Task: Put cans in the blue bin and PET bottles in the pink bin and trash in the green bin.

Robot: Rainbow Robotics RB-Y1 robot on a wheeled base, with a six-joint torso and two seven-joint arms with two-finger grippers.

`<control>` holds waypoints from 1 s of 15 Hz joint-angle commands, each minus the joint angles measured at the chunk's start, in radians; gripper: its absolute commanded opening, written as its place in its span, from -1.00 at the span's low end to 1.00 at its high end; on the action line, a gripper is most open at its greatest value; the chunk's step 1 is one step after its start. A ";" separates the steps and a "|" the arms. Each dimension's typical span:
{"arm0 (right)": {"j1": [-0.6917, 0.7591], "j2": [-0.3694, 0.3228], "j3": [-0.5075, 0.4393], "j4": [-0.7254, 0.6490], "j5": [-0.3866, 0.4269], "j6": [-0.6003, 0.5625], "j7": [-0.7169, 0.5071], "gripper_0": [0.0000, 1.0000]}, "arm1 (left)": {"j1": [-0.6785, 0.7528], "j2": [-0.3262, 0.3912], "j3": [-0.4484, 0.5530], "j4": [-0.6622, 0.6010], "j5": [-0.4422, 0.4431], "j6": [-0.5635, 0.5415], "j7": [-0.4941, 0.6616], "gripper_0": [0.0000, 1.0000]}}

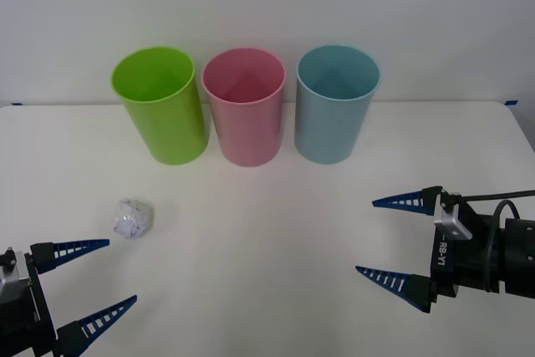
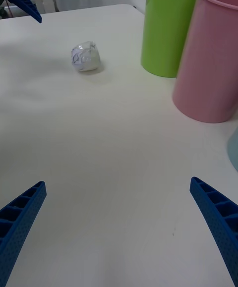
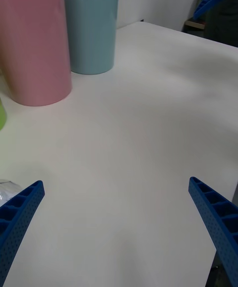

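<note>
The green bin (image 1: 159,106), the pink bin (image 1: 245,110) and the blue bin (image 1: 334,110) stand upright in a row at the back of the white table. The trash (image 1: 133,217), a crumpled white ball, lies on the table front left. My left gripper (image 1: 120,272) is open just in front of it, a little to its left, not touching. My right gripper (image 1: 366,237) is open at the front right, holding nothing. The right wrist view shows the trash (image 2: 85,57) far ahead, beside the green bin (image 2: 173,24) and pink bin (image 2: 210,54). Cans and PET bottles are out of view.
The table (image 1: 267,232) ends at a white wall right behind the bins. Small blue tape marks (image 1: 512,102) sit at its back corners. Wide bare tabletop lies between the two grippers and in front of the bins.
</note>
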 commanded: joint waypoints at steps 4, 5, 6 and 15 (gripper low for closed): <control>0.000 0.000 0.000 0.000 0.000 0.000 0.000 1.00 | 0.016 0.000 -0.016 -0.023 -0.008 0.118 0.053 1.00; 0.000 0.000 0.000 0.000 0.000 0.000 0.000 1.00 | 0.014 0.016 -0.029 -0.026 -0.020 0.163 0.104 1.00; 0.000 0.000 0.000 0.000 0.000 0.000 0.000 1.00 | 0.011 0.029 -0.040 -0.029 -0.039 0.210 0.139 1.00; 0.000 0.000 0.000 0.000 0.000 0.000 0.000 1.00 | -0.084 0.565 -0.442 -0.101 0.250 0.853 0.324 1.00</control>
